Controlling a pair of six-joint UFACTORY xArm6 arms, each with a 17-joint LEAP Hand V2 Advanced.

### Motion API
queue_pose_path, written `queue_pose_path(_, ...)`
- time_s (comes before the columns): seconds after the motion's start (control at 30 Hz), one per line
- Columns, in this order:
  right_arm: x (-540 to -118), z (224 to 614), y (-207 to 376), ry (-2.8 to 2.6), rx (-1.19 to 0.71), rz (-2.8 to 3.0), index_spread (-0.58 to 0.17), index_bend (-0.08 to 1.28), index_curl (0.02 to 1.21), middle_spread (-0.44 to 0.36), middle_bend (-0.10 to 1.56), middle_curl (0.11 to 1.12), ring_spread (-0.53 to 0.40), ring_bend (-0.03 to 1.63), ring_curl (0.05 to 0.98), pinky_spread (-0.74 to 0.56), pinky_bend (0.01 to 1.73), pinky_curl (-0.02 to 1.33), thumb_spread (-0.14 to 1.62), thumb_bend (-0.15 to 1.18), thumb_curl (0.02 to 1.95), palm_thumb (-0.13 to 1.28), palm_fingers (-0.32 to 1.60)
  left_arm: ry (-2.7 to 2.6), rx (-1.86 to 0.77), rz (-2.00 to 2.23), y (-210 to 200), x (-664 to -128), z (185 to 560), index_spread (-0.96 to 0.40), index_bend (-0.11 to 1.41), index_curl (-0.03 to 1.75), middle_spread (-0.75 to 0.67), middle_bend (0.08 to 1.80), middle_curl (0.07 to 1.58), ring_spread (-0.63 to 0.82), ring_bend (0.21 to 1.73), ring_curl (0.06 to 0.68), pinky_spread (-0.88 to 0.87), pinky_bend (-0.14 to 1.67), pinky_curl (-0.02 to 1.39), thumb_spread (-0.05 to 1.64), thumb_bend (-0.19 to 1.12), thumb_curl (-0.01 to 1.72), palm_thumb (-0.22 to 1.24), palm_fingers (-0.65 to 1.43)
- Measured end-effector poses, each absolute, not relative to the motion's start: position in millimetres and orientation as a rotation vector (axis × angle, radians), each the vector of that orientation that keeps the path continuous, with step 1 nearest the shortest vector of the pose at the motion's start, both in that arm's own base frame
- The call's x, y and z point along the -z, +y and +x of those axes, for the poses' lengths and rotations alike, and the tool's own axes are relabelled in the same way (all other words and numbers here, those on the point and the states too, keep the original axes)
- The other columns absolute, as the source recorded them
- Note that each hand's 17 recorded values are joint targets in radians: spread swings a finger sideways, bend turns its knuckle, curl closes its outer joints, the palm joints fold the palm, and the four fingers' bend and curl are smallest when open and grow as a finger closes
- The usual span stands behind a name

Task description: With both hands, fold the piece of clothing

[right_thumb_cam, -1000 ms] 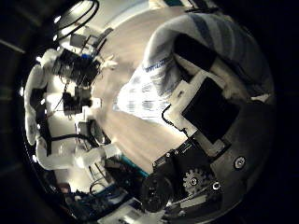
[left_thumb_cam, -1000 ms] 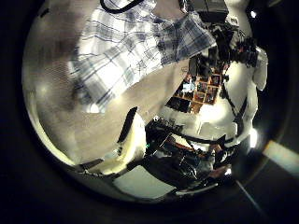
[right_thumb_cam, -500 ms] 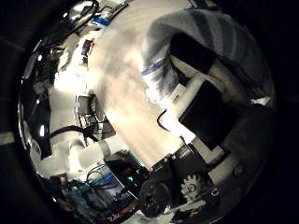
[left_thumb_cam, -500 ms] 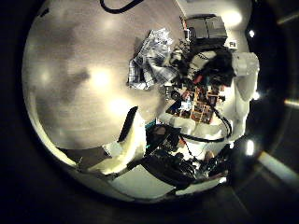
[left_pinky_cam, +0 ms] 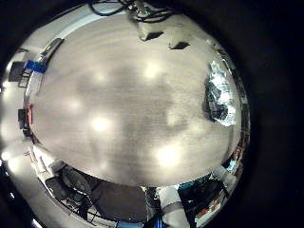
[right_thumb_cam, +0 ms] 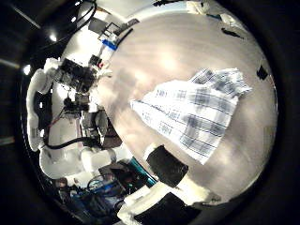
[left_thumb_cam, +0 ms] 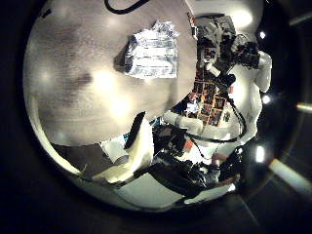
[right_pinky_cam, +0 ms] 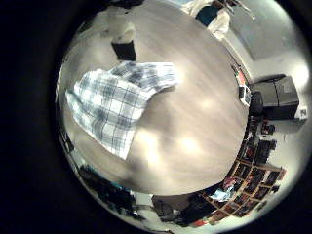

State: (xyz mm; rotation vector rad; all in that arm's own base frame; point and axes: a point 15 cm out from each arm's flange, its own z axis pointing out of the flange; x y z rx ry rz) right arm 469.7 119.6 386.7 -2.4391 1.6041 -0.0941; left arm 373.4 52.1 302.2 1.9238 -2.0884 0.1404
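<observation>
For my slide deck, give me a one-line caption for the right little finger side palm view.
Plaid garment lying spread on the wooden table, seen from above by the palm camera.

The right hand has released the plaid shirt (now lying flat).

My right hand shows only a black fingertip on a white segment at the edge of its thumb-side view, curled round nothing. My left hand shows white fingers, held straight and touching nothing.
</observation>
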Motion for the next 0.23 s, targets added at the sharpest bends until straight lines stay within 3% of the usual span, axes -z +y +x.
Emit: queue_pose_path(0.23, -370.8, 423.5, 75.3, 1.773, -0.146, -2.5, -0.468, 0.19, 0.4, -0.088, 0.4, 0.41, 0.01, 0.82, 0.338, 0.38, 0.81, 0.45, 1.23, -0.01, 0.4, 0.53, 0.13, -2.077, -0.113, 1.934, -0.9, -311.6, 374.6, 0.01, 0.18, 0.38, 0.33, 0.17, 0.27, 0.5, 0.52, 0.227, 0.53, 0.28, 0.32, 1.16, -0.02, 0.31, 0.31, 0.05)
